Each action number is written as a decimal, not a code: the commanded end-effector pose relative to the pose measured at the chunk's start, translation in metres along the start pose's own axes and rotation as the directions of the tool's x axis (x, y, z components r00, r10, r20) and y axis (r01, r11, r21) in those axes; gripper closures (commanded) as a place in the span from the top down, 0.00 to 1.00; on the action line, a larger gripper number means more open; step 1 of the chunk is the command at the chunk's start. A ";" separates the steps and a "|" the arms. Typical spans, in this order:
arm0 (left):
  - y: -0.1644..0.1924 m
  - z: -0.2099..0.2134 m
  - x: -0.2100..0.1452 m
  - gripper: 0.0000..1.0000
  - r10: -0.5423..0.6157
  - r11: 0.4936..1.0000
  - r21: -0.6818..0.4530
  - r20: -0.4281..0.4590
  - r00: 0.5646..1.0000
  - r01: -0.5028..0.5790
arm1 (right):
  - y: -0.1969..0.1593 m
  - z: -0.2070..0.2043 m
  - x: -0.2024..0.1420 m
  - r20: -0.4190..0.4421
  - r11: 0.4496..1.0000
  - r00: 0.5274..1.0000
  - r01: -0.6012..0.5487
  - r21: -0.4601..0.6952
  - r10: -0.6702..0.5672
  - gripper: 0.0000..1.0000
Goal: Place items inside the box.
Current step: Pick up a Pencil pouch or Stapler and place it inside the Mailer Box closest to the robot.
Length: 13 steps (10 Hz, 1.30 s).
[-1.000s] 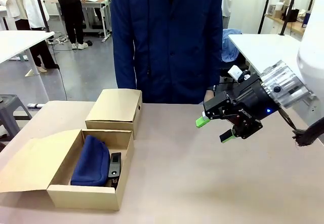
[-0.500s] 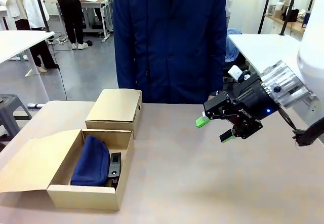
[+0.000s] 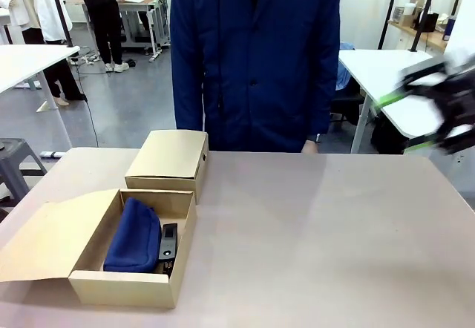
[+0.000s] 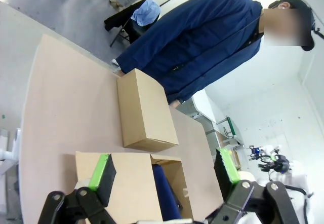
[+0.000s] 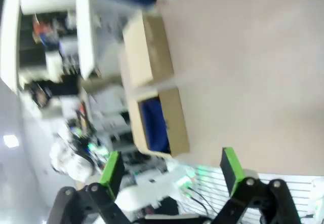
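Pale brown and smooth, the surface (image 3: 312, 239) is wide and flat. Two cardboard boxes sit on it, both plain and brown with sharp corners. One person (image 3: 252, 53) in a puffy dark blue coat stands at the far side.

Two pincers show. The left pincer (image 4: 164, 169) has its two black fingers spread wide, with nothing between them. Each finger has one bright green pad (image 4: 99, 165) at its tip. Looking along this pincer, the open box (image 4: 126, 183) lies just past its fingertips, with one big flap folded out flat. The closed box (image 4: 147, 110) lies farther out, beyond the open one.

Inside the open box is one pouch (image 3: 133, 235). It is soft dark blue cloth, lumpy and rounded. One black stapler (image 3: 169, 240), long, hard and a bit shiny, lies touching the pouch on the side nearer the right pincer.

The right pincer (image 3: 402, 122) looks smeared in the front view. It is up off the surface, its fingers spread wide, and it holds nothing. Both boxes are well apart from it, off to its left across the surface.
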<state>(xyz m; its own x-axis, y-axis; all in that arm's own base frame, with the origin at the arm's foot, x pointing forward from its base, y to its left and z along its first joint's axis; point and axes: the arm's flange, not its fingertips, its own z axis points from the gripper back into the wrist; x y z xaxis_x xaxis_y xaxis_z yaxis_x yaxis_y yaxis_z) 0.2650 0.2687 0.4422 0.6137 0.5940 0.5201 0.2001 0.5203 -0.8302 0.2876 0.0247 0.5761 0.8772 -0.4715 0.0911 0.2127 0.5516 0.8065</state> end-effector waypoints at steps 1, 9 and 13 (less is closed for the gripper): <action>0.000 -0.001 -0.001 1.00 -0.015 1.000 -0.021 0.015 1.000 0.015 | -0.026 0.024 0.005 0.053 0.999 0.997 0.048 0.020 -0.049 1.00; 0.000 -0.001 -0.001 1.00 -0.015 1.000 -0.021 0.015 1.000 0.015 | -0.154 0.059 0.032 -0.336 0.923 0.938 0.201 0.328 -0.085 1.00; 0.000 -0.001 -0.001 1.00 -0.015 1.000 -0.021 0.015 1.000 0.015 | -0.154 0.059 0.032 -0.336 0.923 0.938 0.201 0.328 -0.085 1.00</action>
<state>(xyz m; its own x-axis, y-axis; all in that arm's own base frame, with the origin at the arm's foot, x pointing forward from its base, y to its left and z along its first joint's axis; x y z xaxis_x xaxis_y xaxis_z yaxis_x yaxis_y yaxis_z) 0.2650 0.2687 0.4419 0.6142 0.5941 0.5195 0.1998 0.5197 -0.8306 0.2593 -0.1191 0.4847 0.9487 -0.2568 -0.1846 0.2414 0.2107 0.9473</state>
